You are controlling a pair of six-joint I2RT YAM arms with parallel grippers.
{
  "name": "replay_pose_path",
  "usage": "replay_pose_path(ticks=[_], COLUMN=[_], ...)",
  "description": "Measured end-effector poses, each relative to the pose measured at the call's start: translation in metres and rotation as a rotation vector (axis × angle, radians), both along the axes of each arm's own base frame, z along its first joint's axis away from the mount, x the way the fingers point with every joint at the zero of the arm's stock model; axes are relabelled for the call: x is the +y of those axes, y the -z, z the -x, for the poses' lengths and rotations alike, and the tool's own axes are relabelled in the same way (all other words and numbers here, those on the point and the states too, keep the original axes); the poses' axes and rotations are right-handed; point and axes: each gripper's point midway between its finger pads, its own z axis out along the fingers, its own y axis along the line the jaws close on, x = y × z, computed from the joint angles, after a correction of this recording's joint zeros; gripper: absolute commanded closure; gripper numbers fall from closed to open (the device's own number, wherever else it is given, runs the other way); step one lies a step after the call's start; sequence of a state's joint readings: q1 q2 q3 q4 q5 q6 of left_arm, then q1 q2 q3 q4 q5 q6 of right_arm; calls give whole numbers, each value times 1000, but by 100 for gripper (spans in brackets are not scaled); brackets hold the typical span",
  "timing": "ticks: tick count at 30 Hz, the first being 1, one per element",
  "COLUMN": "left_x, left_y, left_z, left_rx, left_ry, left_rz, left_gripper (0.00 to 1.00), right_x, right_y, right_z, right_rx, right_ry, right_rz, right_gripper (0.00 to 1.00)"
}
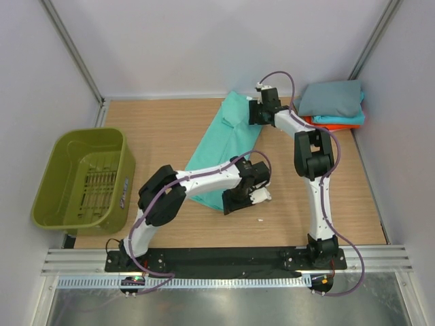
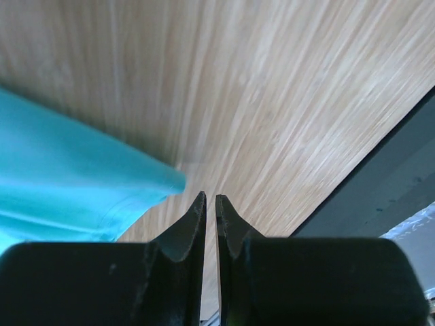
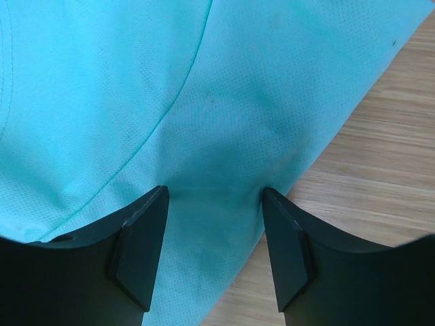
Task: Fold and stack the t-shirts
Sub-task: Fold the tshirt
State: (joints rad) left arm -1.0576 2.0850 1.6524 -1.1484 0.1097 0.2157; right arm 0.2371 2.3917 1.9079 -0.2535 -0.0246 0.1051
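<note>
A mint green t-shirt (image 1: 214, 153) lies as a long folded strip from the back of the table towards the front. My left gripper (image 1: 239, 201) is low at its near right corner. In the left wrist view the gripper (image 2: 210, 197) is shut to a thin slit with nothing in it, and the shirt's corner (image 2: 61, 170) lies just left of the fingertips. My right gripper (image 1: 257, 112) is at the shirt's far right edge. It stands open (image 3: 214, 191) straddling the mint cloth (image 3: 136, 88), with the cloth edge near the right finger.
At the back right is a stack of folded shirts: a slate grey one (image 1: 332, 98) on a cyan one (image 1: 343, 119) on an orange-red one (image 1: 326, 125). An olive-green basket (image 1: 85, 178) stands at the left. Bare wood (image 3: 380, 176) lies right of the shirt.
</note>
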Motion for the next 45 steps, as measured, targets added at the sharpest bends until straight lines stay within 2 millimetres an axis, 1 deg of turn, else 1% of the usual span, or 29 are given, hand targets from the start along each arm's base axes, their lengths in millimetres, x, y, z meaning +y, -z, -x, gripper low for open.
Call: replay_pose_path(ticks=[5, 10, 13, 15, 17, 18, 19, 20, 23, 25, 27, 31, 33, 35, 38, 40, 42, 45], left_x=[-18, -37, -41, -41, -41, -40, -39, -37, -24, -6, 13, 50, 64, 75, 80, 79, 78, 81], left_y=[5, 6, 7, 7, 7, 7, 7, 6, 1, -6, -14, -26, -27, -25, -21, -13, -5, 10], left_z=[9, 11, 11, 12, 13, 12, 8, 4, -8, -16, -27, -67, -88, -104, -118, -122, -123, -119], left_rx=[6, 4, -6, -15, -31, -45, -69, -98, -193, -231, -259, -297, -311, -324, -337, -336, -330, -306], left_ry=[39, 55, 62, 68, 76, 76, 78, 79, 74, 56, 17, -115, -177, -220, -234, -227, -214, -202], left_rz=[4, 24, 23, 18, 10, 2, -8, -18, -43, -64, -74, -78, -81, -81, -77, -80, -87, -106], left_gripper=[90, 92, 94, 93, 75, 53, 46, 43, 42, 42, 42, 43, 44, 45, 45, 46, 45, 46], right_x=[8, 16, 20, 23, 25, 26, 27, 27, 27, 26, 24, 21, 18, 15, 12, 11, 10, 9], right_y=[0, 0, 0, -1, -1, -1, -1, -1, 0, -1, -1, -2, -1, -2, -8, -11, -12, -12], right_z=[-6, -12, -12, -12, -12, -11, -11, -11, -11, -9, -6, 2, 7, 11, 12, 11, 11, 10], right_rx=[-15, -38, -44, -47, -48, -48, -48, -48, -48, -48, -42, -27, -16, -11, -16, -24, -28, -29], right_ry=[-10, -21, -27, -33, -36, -37, -38, -39, -41, -44, -47, -50, -49, -45, -41, -40, -40, -41], right_rz=[-4, -10, -12, -13, -12, -12, -12, -11, -8, -4, 4, 17, 28, 39, 54, 61, 66, 75], right_gripper=[36, 36, 36, 35, 35, 35, 35, 35, 35, 35, 35, 35, 35, 35, 35, 35, 35, 35])
